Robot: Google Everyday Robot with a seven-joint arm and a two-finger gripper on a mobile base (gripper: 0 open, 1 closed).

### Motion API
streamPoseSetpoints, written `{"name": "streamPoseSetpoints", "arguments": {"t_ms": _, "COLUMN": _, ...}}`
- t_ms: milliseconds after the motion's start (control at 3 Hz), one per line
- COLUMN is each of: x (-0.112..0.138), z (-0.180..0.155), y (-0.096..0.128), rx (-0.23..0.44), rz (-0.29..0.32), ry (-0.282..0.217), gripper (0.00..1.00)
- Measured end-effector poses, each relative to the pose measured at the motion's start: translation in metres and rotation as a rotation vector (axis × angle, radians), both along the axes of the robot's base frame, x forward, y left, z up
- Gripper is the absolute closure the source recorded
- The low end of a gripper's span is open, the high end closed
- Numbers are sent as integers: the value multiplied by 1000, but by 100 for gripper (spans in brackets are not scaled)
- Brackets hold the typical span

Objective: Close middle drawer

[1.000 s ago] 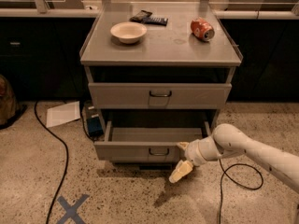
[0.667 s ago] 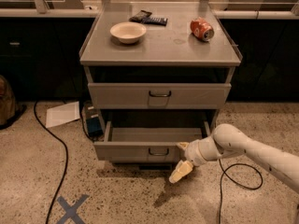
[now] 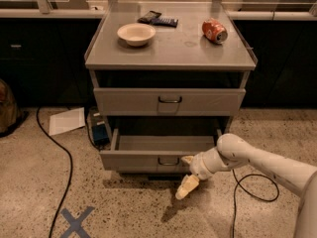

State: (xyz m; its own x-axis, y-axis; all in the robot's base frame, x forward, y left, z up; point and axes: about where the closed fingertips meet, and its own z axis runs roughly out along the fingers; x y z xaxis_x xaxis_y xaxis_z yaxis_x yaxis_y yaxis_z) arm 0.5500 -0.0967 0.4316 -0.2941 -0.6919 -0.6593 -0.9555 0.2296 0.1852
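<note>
Here we are at the grey cabinet in the middle of the frame, and the middle drawer (image 3: 141, 160) stands pulled out at lower centre, its plain grey tray open to view and its small dark wire handle (image 3: 168, 161) at the centre of the low front panel. The white arm (image 3: 262, 161) reaches in from the lower right, and the tool (image 3: 183, 177) sits just right of that handle, right at the drawer front. It is spread: the upper finger (image 3: 187, 158) lies against the front panel, the lower one (image 3: 186, 187) points down-left toward the speckled floor, and it holds nothing.

Above, the drawer with the taller front (image 3: 168, 102) sits flush and shut. Up on the worktop (image 3: 173, 56): a cream bowl (image 3: 136, 33) at left, a red can (image 3: 214, 30) lying on its side at right, a dark flat object (image 3: 157, 19) at the back (too small to name). On the floor, a white sheet (image 3: 67, 121) at left, a blue tape cross (image 3: 76, 222) at lower left, and a black cable (image 3: 66, 172) between them.
</note>
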Motion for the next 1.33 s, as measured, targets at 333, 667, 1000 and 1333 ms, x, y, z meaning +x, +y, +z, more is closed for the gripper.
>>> {"name": "streamPoseSetpoints", "arguments": {"t_ms": 333, "x": 30, "z": 6, "y": -14, "rx": -12, "rz": -40, "ry": -49, "gripper": 0}}
{"name": "streamPoseSetpoints", "arguments": {"t_ms": 667, "x": 59, "z": 25, "y": -25, "rx": 68, "rz": -74, "ry": -121, "gripper": 0}}
{"name": "streamPoseSetpoints", "arguments": {"t_ms": 1000, "x": 59, "z": 25, "y": -25, "rx": 68, "rz": -74, "ry": -120, "gripper": 0}}
{"name": "streamPoseSetpoints", "arguments": {"t_ms": 1333, "x": 56, "z": 5, "y": -22, "rx": 69, "rz": -68, "ry": -89, "gripper": 0}}
